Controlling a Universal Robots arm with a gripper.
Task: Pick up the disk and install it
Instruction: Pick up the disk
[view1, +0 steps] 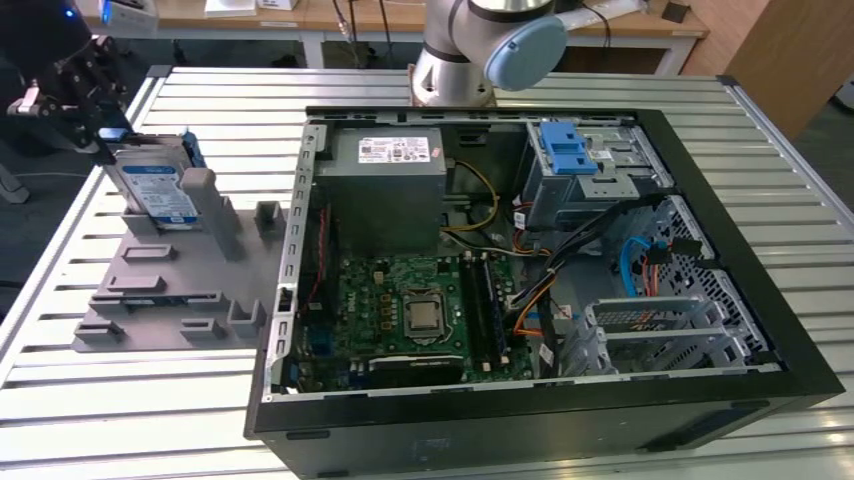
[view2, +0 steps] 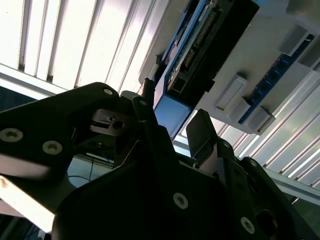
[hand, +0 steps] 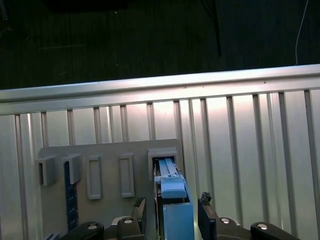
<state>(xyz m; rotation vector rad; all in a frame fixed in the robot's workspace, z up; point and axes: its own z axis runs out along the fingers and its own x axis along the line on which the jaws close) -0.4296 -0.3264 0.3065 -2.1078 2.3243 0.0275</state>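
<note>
A skewed grasp is the likely risk: if the fingers (hand: 205, 212) are closed off-centre, the disk (view1: 154, 185) could be tilted and jammed in its slot. The disk is stood on edge in the grey rack (view1: 160, 290), at ten o'clock from the case (view1: 534, 430). The gripper (hand: 171, 201) is pointed down over it, spread astride the top edge, nothing pinched.

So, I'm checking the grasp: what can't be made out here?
Exterior view: the pincer blends into the dark background.
Exterior view: the grey holder hides the disk's lower edge.
First wrist view: the frame edge cuts off the disk's near end and the pincer.
Second wrist view: the frame's top edge cuts off part of the disk.
</note>
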